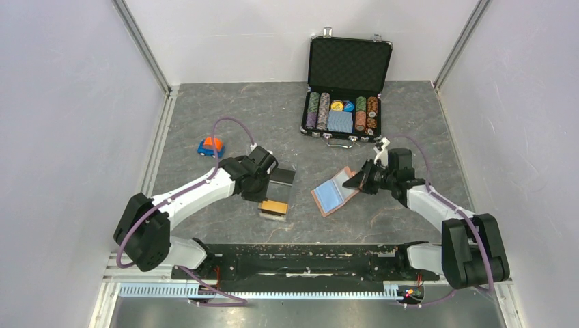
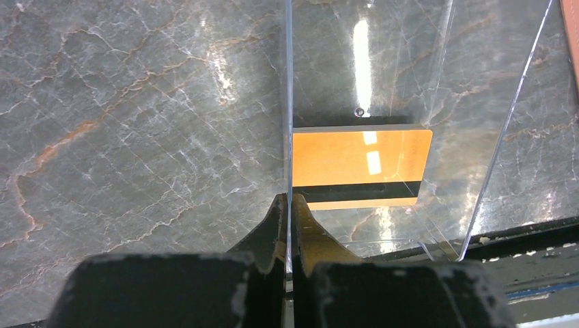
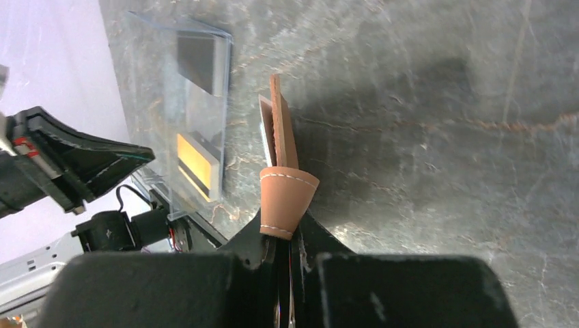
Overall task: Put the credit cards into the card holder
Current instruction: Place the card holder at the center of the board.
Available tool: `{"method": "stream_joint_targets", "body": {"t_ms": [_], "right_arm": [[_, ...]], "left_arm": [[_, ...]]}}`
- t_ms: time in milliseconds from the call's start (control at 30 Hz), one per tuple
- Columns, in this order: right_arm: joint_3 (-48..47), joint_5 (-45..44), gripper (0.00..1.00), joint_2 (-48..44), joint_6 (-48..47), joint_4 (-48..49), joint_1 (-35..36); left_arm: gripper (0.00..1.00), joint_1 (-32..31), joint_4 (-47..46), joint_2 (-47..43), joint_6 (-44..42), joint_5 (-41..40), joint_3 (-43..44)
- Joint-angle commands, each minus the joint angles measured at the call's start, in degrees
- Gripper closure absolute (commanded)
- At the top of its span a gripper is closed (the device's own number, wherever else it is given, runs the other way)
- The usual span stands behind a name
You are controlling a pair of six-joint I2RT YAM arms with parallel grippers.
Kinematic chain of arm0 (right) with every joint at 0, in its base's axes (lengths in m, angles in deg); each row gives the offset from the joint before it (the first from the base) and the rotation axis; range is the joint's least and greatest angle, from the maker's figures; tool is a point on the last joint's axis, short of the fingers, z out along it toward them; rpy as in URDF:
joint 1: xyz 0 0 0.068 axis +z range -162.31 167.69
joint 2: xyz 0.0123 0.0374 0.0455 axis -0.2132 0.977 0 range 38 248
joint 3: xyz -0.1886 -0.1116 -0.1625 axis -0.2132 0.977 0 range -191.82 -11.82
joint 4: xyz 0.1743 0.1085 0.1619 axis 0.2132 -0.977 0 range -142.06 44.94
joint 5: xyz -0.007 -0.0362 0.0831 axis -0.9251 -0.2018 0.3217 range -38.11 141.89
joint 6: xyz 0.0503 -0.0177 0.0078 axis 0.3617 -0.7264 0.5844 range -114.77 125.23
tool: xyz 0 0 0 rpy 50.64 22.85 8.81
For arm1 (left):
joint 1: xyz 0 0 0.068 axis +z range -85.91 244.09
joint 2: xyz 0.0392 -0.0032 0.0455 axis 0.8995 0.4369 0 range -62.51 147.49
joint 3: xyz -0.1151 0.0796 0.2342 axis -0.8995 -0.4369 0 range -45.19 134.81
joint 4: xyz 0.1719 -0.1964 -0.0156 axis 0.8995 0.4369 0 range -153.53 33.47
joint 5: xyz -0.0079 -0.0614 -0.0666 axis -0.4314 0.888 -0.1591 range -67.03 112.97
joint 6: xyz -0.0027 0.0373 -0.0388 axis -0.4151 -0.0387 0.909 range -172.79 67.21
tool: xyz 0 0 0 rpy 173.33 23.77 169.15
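Note:
The credit cards lie in a clear plastic box (image 1: 278, 191): a gold-orange stack (image 1: 273, 207) at its near end and a black stack (image 1: 282, 176) at its far end. My left gripper (image 1: 266, 179) is shut on the box's left wall (image 2: 288, 102), with the gold cards (image 2: 360, 167) just right of the fingertips (image 2: 304, 219). The tan card holder (image 1: 334, 193) lies open, blue side up, right of the box. My right gripper (image 1: 363, 180) is shut on its right edge; its snap tab (image 3: 287, 198) hangs over my fingers. The holder (image 3: 280, 126) stands edge-on in the right wrist view.
An open black poker-chip case (image 1: 345, 102) with chips and a blue deck stands at the back. A small orange and blue toy (image 1: 210, 145) lies at the left. The clear box (image 3: 191, 102) also shows in the right wrist view. A black rail (image 1: 300, 263) runs along the near edge.

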Motion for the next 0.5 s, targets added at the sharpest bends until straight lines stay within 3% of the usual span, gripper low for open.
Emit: {"method": "stream_joint_targets", "body": {"t_ms": [0, 200, 333, 467], "right_arm": [[5.99, -3.63, 1.00, -2.65, 8.18, 12.27, -0.10], [14.80, -9.19, 0.99, -5.59, 10.83, 14.00, -0.19], [16.14, -11.10, 0.71, -7.76, 8.61, 9.16, -0.14], [12.62, -16.36, 0.40, -12.07, 2.68, -2.00, -0.18]], "left_arm": [[0.98, 1.16, -1.45, -1.63, 4.12, -2.69, 1.14], [0.98, 1.47, -3.12, 0.03, 1.44, -1.89, 2.38], [0.98, 1.48, -3.38, 1.93, -0.08, -0.57, 3.58], [0.98, 1.56, -3.32, 2.17, -0.87, -0.09, 4.20]]}}
